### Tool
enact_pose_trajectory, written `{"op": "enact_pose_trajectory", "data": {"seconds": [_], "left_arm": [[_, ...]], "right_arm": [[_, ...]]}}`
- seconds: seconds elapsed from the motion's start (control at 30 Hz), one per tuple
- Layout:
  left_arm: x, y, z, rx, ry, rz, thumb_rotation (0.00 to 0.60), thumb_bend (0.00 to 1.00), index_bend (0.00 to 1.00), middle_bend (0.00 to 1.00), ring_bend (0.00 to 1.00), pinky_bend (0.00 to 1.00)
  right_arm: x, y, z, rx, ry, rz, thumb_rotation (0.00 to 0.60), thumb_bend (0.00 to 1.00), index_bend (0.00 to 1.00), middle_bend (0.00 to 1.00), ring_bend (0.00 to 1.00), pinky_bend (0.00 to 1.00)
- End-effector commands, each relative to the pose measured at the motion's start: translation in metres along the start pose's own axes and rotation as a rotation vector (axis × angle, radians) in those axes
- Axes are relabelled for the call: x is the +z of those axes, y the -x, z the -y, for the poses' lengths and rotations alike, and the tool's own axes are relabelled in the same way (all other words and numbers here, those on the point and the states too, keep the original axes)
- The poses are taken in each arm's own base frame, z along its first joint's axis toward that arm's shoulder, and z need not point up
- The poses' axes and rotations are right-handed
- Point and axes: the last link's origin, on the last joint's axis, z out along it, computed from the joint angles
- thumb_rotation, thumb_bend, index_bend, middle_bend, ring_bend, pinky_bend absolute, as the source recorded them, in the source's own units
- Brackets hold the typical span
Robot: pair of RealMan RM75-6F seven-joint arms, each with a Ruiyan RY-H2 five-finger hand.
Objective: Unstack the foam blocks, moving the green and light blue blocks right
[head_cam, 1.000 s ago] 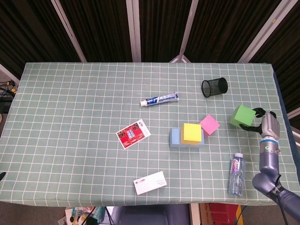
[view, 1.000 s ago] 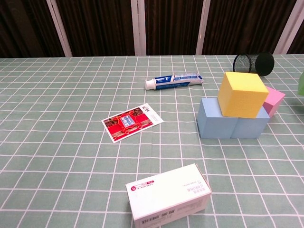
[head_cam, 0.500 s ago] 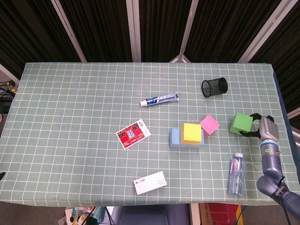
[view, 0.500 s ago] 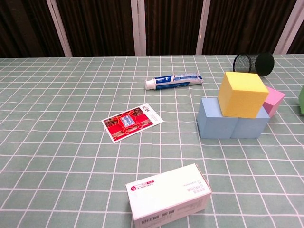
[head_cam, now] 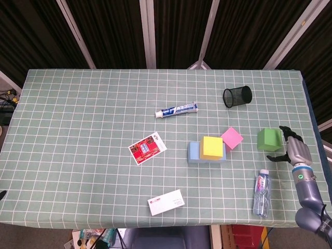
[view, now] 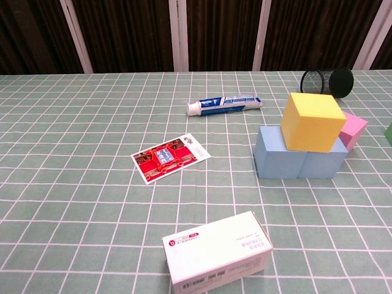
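One block done: green block [head_cam: 268,139] sits on tablecloth [head_cam: 93,124] at 3 o'clock of the stack, well apart. Right hand [head_cam: 291,148] just beside it at its 4 o'clock, fingers spread, grasping nothing; can't tell if fingertips touch it. Left hand not visible. Step in hand, I'd judge: release of green. Light blue block [head_cam: 196,152] is pinned under yellow block [head_cam: 211,147], pink block [head_cam: 232,138] touching at 2 o'clock. Next move prob needs yellow lifted off first, then blue carried right.
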Motion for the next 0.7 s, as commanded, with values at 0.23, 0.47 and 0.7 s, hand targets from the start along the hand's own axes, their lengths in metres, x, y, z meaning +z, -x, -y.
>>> {"op": "enact_pose_trajectory", "data": {"seconds": [0.23,0.47,0.7], "left_arm": [[-0.001,-0.002,0.001,-0.012,0.005,0.005,0.6,0.18,0.19,0.0,0.0,0.0],[-0.002,-0.001,0.001,-0.012,0.007,0.006,0.6,0.18,0.19,0.0,0.0,0.0],[-0.001,-0.002,0.002,-0.014,0.004,0.005,0.6,0.18,0.19,0.0,0.0,0.0]], "right_arm": [[-0.079,-0.01,-0.023,0.082,-0.142,0.056,0.6,0.17,0.0,0.12,0.17,0.08],[-0.1,-0.005,-0.016,0.143,-0.269,0.118,0.6,0.17,0.21,0.22,0.23,0.18],[-0.103,0.019,-0.007,0.094,-0.327,0.199,0.6,0.17,0.24,0.24,0.24,0.18]]}}
